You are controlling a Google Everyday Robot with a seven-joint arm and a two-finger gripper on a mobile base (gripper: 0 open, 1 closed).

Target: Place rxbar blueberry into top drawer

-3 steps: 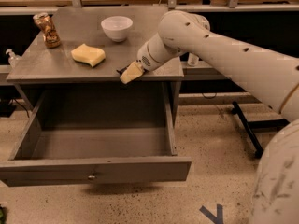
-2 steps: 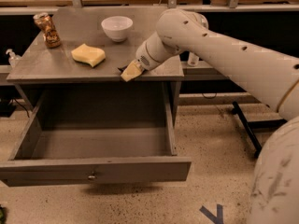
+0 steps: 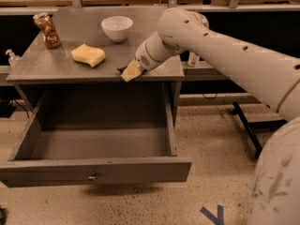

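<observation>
The rxbar blueberry [image 3: 120, 70] shows only as a small dark sliver on the grey table top, right at its front edge; most of it is hidden by my gripper. My gripper [image 3: 130, 72], tan-tipped on a white arm, reaches in from the right and is down on the table's front edge, right against the bar. The top drawer [image 3: 96, 171] is pulled wide open below the table, its inside bare, with a small metal lock fitting at the middle of its front. The gripper is above the drawer's back right part.
On the table [image 3: 47, 64] are a yellow wavy sponge [image 3: 88, 55], a white bowl [image 3: 116, 27] and a brown can [image 3: 47, 29] at the back left. A white bottle [image 3: 193, 58] stands behind my arm. A black frame leg [image 3: 247, 128] lies on the floor to the right.
</observation>
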